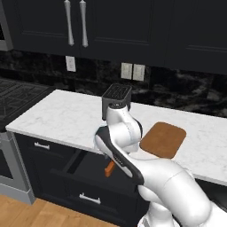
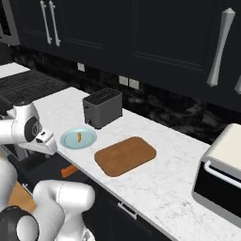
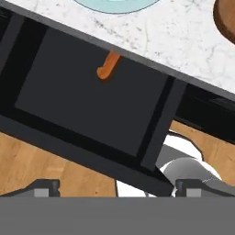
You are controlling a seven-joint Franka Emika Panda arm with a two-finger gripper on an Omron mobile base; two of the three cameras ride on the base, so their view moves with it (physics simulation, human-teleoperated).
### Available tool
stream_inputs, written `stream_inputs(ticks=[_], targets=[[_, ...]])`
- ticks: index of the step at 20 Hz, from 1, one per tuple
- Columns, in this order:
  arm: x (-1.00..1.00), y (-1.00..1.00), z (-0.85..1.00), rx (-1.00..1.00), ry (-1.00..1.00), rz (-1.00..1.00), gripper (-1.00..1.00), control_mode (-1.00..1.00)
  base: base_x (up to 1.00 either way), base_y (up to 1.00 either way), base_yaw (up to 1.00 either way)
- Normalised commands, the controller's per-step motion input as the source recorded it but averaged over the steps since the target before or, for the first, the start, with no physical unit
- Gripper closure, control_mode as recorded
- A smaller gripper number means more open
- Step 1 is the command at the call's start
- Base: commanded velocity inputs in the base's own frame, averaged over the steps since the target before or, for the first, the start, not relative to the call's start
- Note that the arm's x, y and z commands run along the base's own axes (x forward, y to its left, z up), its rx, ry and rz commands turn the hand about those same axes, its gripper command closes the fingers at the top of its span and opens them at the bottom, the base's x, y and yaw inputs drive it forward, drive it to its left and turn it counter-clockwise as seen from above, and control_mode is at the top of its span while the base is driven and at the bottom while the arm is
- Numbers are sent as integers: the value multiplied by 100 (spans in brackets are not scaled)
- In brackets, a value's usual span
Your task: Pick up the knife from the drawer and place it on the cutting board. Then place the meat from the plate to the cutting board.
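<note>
The black drawer (image 3: 87,101) stands pulled out below the white counter edge. In it lies the knife (image 3: 108,68); its orange handle sticks out from under the counter and the blade is hidden. The handle also shows beside my arm (image 1: 109,168) and low in the right base view (image 2: 69,171). My gripper (image 3: 117,187) hangs above the drawer, open, with nothing between its fingertips (image 3: 46,187). On the counter sits the pale blue plate (image 2: 70,141) holding the small orange meat (image 2: 79,137). To its right lies the brown cutting board (image 2: 125,155), bare.
A dark toaster (image 2: 102,107) stands behind the plate near the wall. A toaster oven (image 2: 221,174) sits at the counter's right end. A stove (image 1: 17,95) borders the counter on the left. Wooden floor shows below the drawer front.
</note>
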Motion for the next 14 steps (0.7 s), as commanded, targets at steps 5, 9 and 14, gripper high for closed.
stream_inputs(ticks=[5,9,14], targets=[[0,34,-88,-1,24,-1,-100,-100,0,0,0],[9,23,-70,0,6,-6,-100,-100,0,0,0],[5,0,-31,2,0,-11,-100,-100,0,0,0]])
